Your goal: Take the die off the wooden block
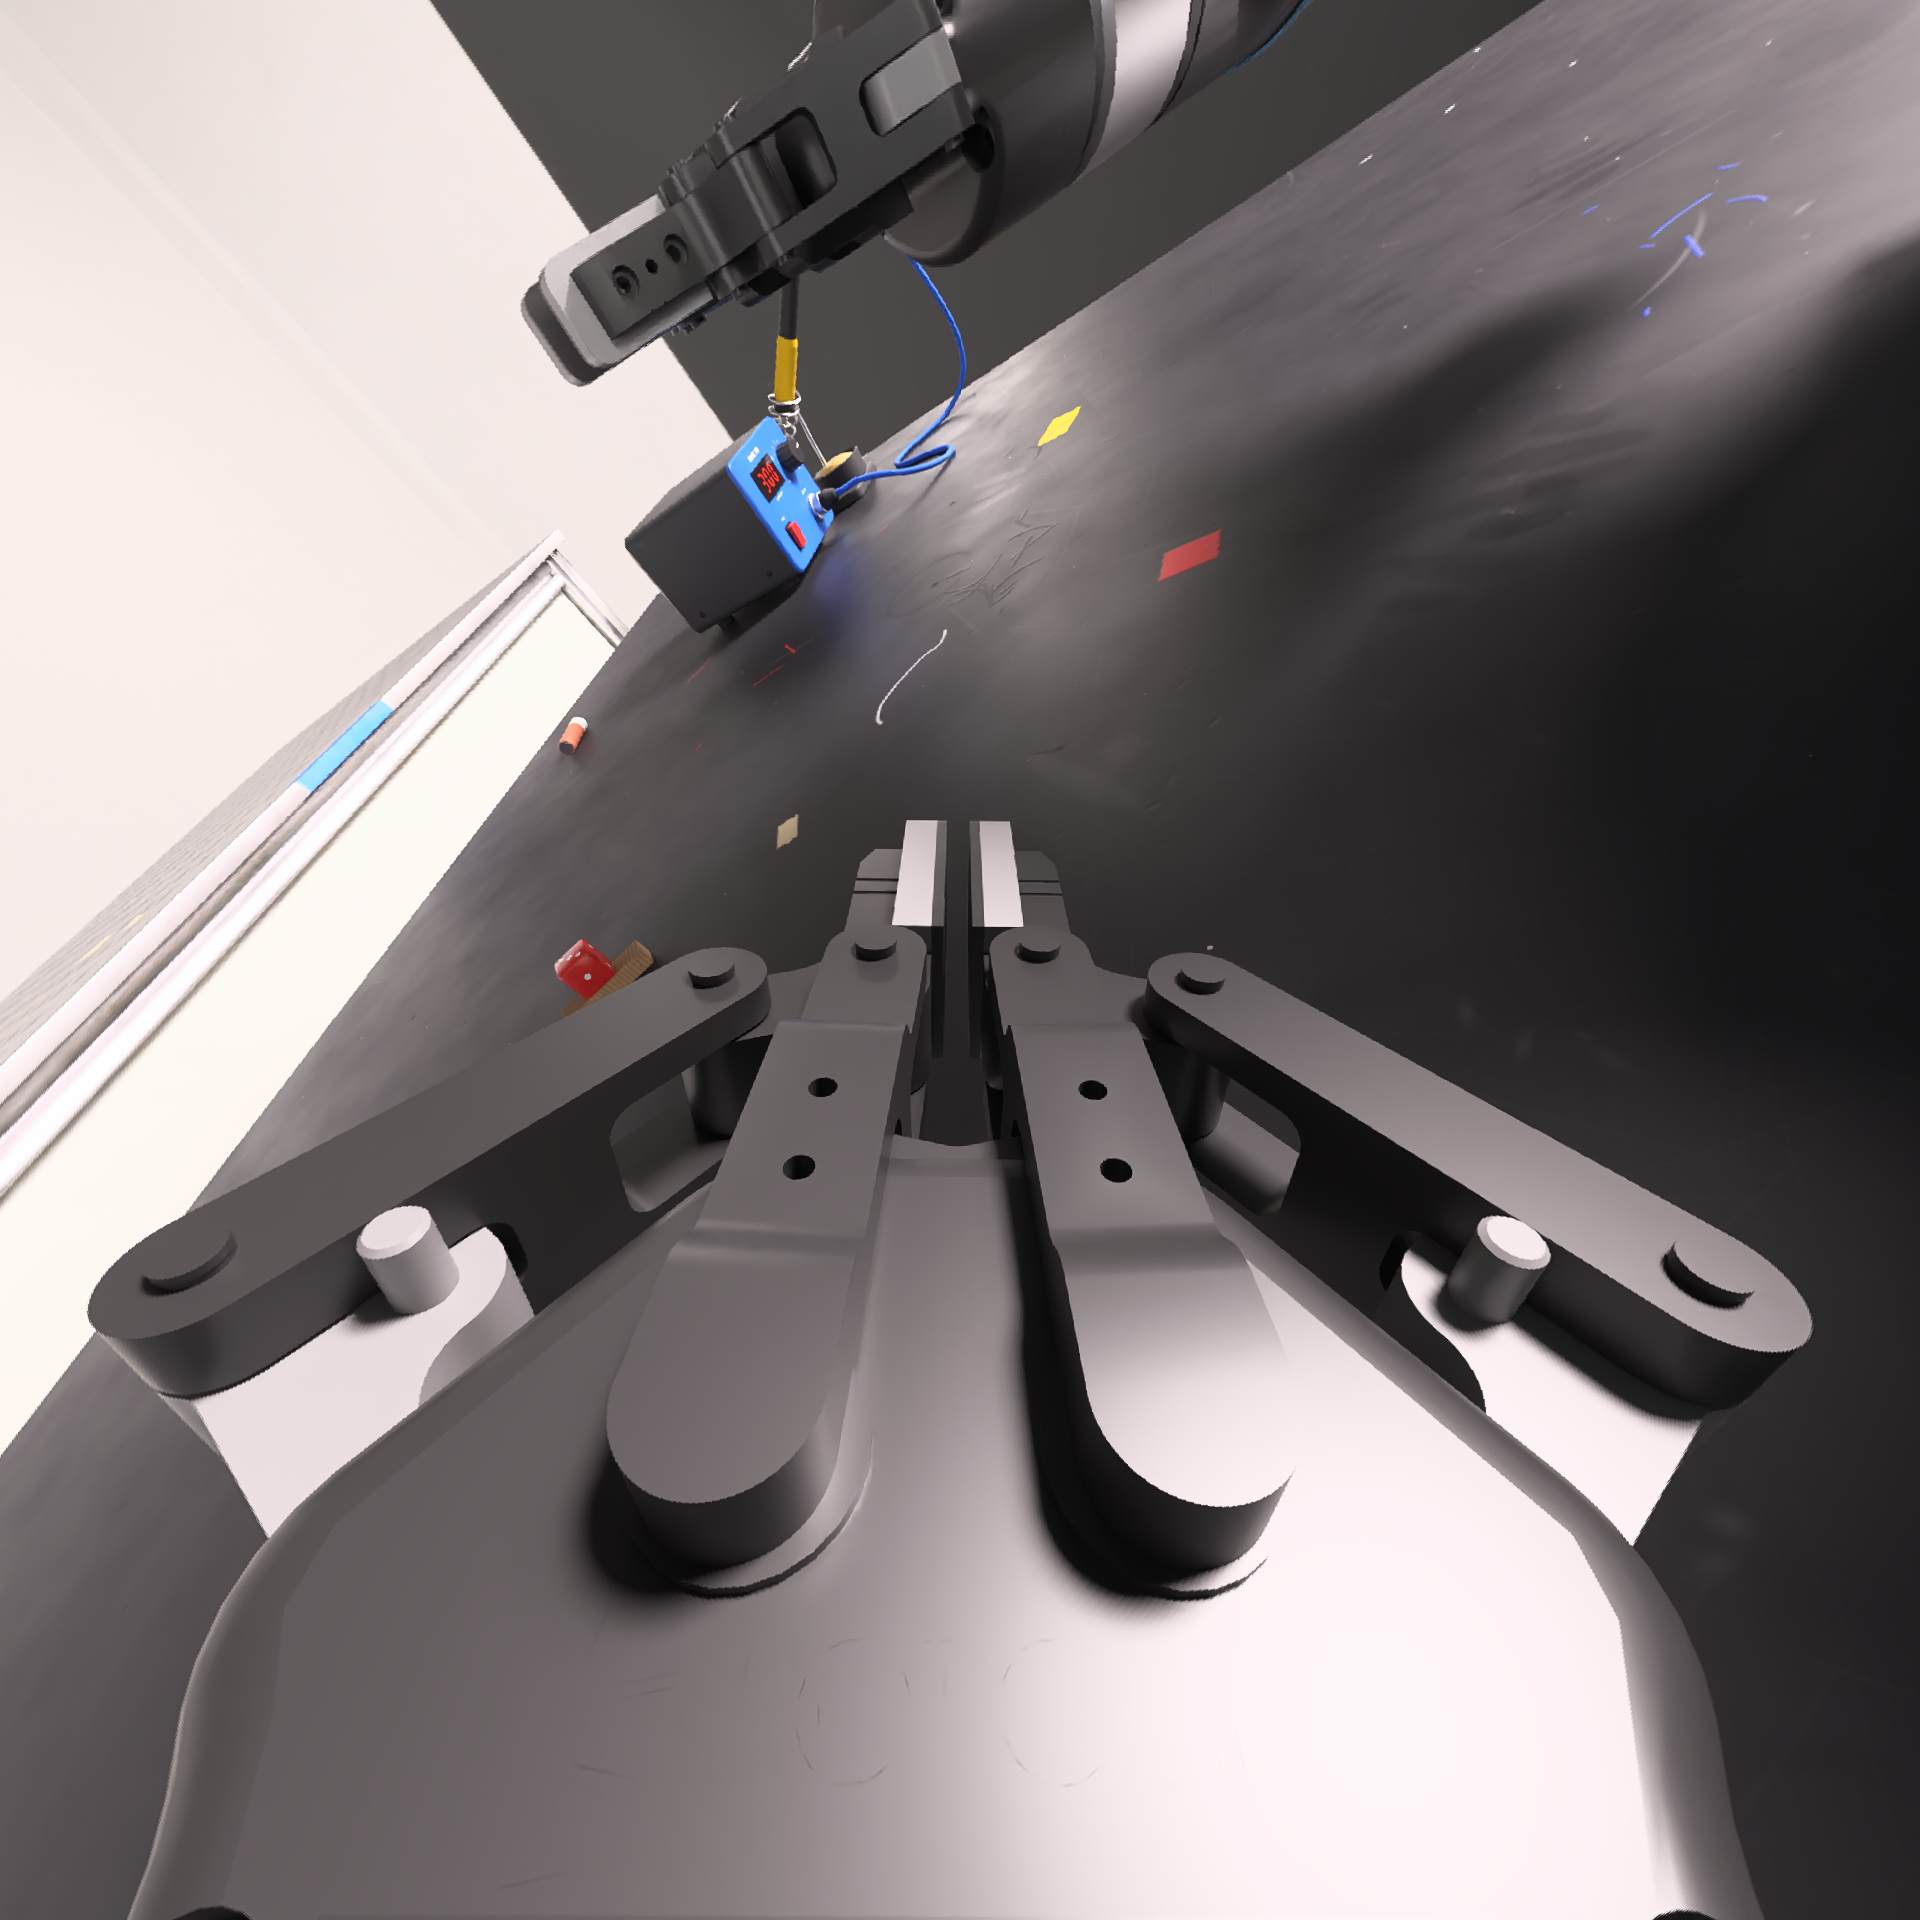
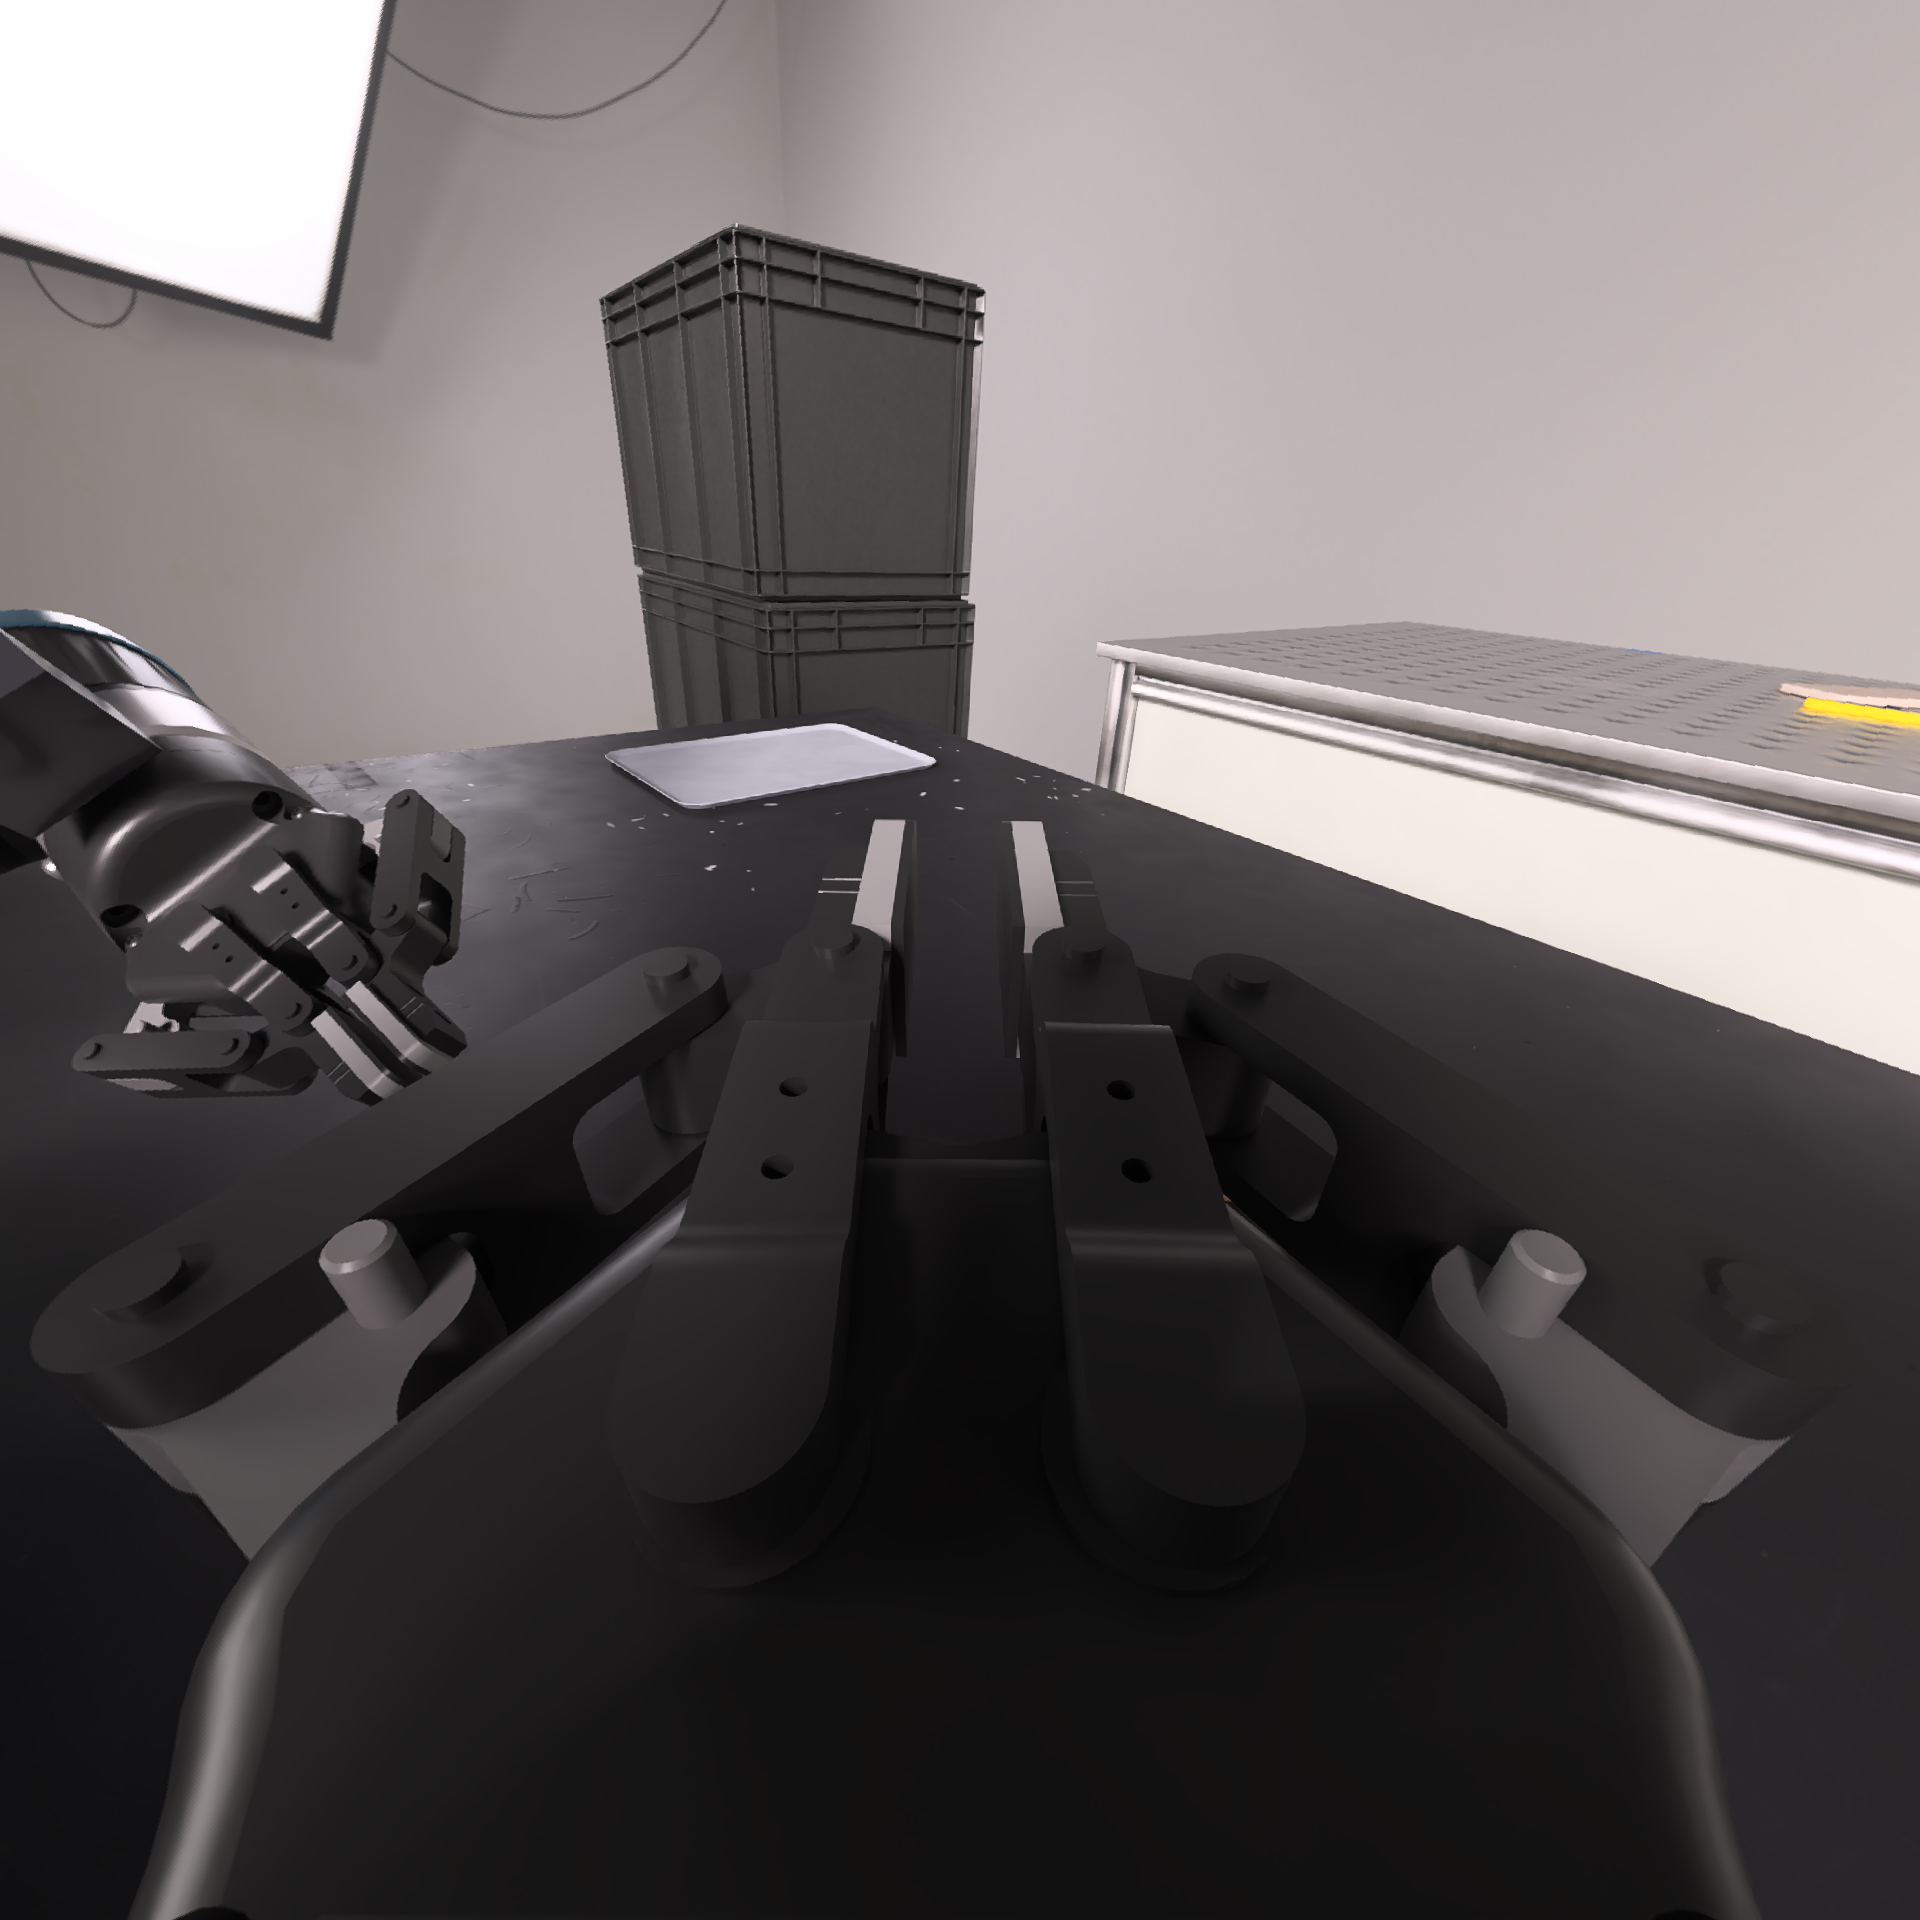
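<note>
In the left wrist view a small red die [image 1: 582,966] sits on a wooden block [image 1: 627,968] on the black table [image 1: 1299,831]. The block is partly hidden behind my left gripper's linkage. My left gripper [image 1: 957,871] is shut and empty, to the right of the die and block and apart from them. It also shows in the right wrist view [image 2: 384,1049]. My right gripper [image 2: 958,883] hovers over the table with its jaws almost together, a narrow gap between them and nothing in it. It shows side-on, high and far, in the left wrist view [image 1: 665,260]. The right wrist view shows neither die nor block.
A soldering station [image 1: 738,520] with a blue cable stands at the far table edge. A small orange piece [image 1: 572,735] and yellow [image 1: 1058,424], red [image 1: 1188,554] and tan [image 1: 787,830] patches lie on the table. A grey tray [image 2: 769,764], stacked crates [image 2: 795,468] and a side table [image 2: 1507,727] also show.
</note>
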Robot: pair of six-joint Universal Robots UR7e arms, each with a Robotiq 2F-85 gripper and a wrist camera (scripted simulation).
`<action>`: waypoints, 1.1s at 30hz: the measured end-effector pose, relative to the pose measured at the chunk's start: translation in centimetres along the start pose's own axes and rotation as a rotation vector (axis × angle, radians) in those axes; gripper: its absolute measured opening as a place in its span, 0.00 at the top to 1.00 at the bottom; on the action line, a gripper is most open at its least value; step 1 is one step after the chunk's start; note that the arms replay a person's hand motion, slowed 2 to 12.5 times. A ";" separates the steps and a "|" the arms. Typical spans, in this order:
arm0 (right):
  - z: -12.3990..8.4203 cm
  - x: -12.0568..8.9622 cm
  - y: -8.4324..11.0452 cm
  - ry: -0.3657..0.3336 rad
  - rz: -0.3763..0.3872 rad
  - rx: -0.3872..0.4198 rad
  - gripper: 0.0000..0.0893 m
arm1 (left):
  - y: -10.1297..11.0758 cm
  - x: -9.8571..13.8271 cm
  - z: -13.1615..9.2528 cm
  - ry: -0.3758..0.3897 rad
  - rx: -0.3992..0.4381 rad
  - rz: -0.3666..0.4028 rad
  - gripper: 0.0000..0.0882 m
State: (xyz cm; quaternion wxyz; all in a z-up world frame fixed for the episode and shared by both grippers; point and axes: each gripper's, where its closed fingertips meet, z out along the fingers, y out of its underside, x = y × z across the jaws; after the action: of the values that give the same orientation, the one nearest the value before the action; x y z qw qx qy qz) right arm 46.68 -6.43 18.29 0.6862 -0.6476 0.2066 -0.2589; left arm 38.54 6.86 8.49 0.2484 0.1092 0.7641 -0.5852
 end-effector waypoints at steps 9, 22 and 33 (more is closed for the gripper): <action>0.2 0.0 0.2 0.000 -0.002 -0.007 0.84 | 0.0 0.0 0.0 -0.001 0.001 0.000 0.96; 1.8 2.1 1.3 0.083 0.062 -0.108 0.84 | -0.1 -0.1 0.2 -0.004 0.014 -0.025 0.96; 4.8 4.5 2.5 0.166 0.083 -0.274 0.82 | -0.1 -0.2 0.2 -0.010 0.016 -0.029 0.97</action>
State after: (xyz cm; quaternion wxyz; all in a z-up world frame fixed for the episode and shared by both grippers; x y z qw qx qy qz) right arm 53.33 -5.41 16.38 0.5820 -0.7025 0.3226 -0.2523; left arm 38.75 6.69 8.67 0.2429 0.0969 0.7596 -0.5955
